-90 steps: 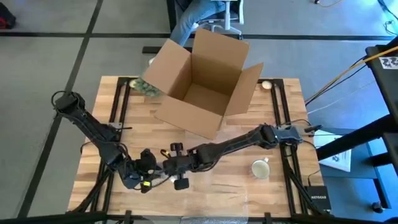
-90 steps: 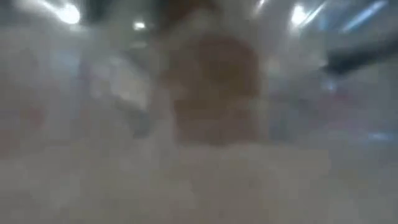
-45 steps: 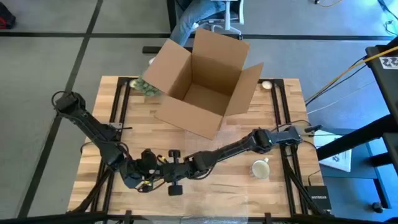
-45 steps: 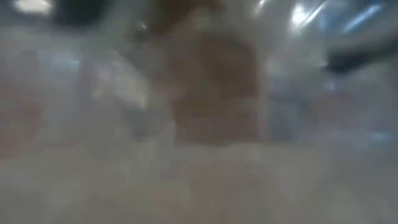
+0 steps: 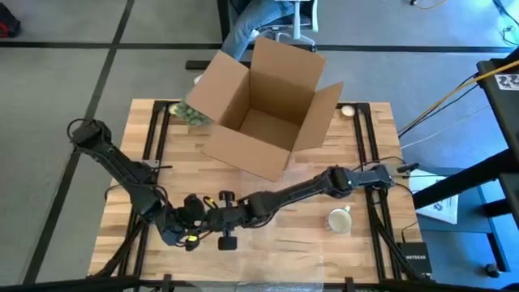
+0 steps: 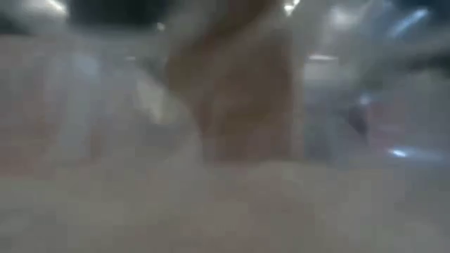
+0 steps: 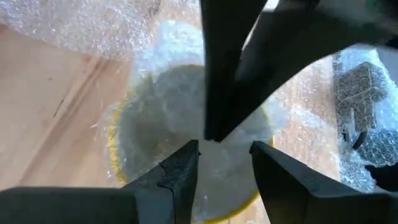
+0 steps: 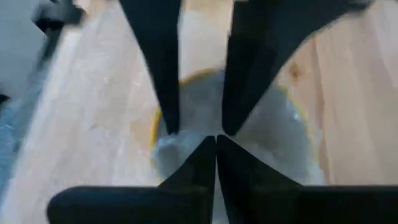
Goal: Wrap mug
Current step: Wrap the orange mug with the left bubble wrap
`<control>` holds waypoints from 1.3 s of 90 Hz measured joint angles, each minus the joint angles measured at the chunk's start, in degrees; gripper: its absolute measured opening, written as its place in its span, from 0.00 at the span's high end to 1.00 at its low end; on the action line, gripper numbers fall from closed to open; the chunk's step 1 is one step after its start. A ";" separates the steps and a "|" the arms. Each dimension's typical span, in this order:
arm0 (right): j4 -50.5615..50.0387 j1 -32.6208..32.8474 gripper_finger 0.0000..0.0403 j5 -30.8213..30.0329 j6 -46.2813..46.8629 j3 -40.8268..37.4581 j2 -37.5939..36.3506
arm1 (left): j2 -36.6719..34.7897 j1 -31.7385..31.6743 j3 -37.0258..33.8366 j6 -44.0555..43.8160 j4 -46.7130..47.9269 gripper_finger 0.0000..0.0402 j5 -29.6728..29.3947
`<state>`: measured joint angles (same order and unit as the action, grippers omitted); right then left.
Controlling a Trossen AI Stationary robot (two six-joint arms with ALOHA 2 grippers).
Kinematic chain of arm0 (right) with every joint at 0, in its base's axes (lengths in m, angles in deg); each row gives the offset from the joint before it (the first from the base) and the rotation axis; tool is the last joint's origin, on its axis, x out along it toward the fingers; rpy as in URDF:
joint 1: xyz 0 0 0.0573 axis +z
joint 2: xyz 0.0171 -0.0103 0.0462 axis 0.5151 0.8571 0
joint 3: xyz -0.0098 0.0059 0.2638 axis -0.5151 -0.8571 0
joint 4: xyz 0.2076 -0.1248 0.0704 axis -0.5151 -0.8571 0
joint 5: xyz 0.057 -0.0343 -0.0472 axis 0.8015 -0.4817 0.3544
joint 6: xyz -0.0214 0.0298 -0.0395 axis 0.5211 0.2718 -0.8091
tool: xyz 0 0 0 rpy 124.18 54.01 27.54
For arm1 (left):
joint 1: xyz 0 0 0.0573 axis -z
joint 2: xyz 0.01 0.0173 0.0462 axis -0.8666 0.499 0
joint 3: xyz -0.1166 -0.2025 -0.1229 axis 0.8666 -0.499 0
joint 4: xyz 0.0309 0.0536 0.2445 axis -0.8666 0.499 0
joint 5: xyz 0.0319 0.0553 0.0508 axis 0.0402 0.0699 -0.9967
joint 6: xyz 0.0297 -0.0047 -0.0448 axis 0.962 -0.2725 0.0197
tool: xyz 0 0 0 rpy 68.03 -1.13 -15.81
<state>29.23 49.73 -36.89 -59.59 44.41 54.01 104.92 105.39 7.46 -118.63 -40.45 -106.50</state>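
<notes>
We see left hand (image 5: pixel 197 230) slightly open over yellow-rimmed mug under clear bubble wrap (image 7: pixel 186 143), near-left on wooden bench (image 5: pixel 268 203) | right hand (image 8: pixel 216 138) pinched shut on wrap there | second cream mug (image 5: pixel 339 219) near-right

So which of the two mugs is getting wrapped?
The yellow-rimmed mug in bubble wrap between both grippers; the white mug sits bare beside the right arm.
</notes>
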 joint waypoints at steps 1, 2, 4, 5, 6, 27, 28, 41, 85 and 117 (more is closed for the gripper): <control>-0.07 0.00 1.00 0.38 0.07 0.00 -0.16 | 0.00 0.00 0.00 0.00 0.01 0.67 -0.01; -0.17 0.00 1.00 0.78 0.17 0.14 -0.31 | 0.00 0.00 0.00 0.00 0.01 0.67 -0.01; -0.37 0.00 1.00 1.74 0.29 0.51 -0.49 | 0.00 0.00 0.00 0.00 0.01 0.67 -0.01; -0.41 0.00 1.00 2.26 0.31 0.62 -0.55 | 0.00 0.00 0.00 0.01 0.00 0.67 -0.03; -0.41 0.00 1.00 2.76 0.33 0.64 -0.61 | 0.00 0.00 0.00 0.01 0.00 0.67 -0.03; 1.16 0.33 1.00 5.84 1.69 0.62 2.79 | -0.02 -0.12 0.04 0.07 -0.20 0.67 0.02; 1.25 0.26 1.00 5.69 1.80 0.66 3.03 | -0.02 -0.15 0.04 0.07 -0.19 0.67 0.03; 1.53 -0.44 1.00 1.81 3.54 0.79 5.11 | -0.02 -0.28 0.02 0.50 -0.25 0.67 0.41; -0.56 -0.51 1.00 1.62 2.54 0.33 2.34 | 0.02 -0.34 0.03 2.42 -1.89 0.67 0.55; -2.89 -0.81 1.00 -1.59 1.86 -0.43 0.23 | 0.02 -0.33 0.04 2.35 -1.38 0.67 0.53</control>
<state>26.35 48.92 -38.48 -57.73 43.98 54.25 104.94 105.06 7.50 -116.28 -41.83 -105.98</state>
